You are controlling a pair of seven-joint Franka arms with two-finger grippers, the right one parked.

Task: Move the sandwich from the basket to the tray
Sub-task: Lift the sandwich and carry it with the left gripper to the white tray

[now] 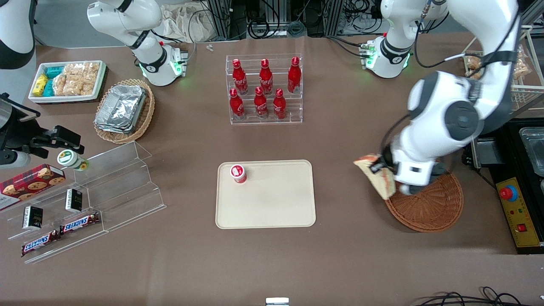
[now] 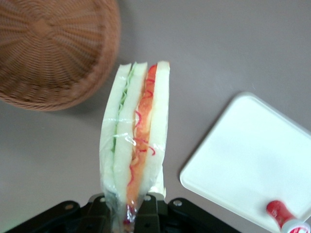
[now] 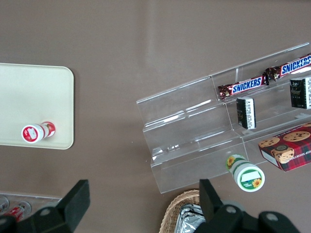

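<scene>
Claw clamped on wrapped sandwich, held clear of the worktop at the basket rim, tray toward the parked arm, small red-and-white bottle on the tray.

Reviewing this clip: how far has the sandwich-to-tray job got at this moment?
Done: the sandwich is out of the wicker basket, which looks empty. In hand: the gripper is shut on the wrapped sandwich, holding it above the table at the basket's rim, on the side toward the tray. Left: carry it across to the tray, which so far holds only a small red bottle, and release.
</scene>
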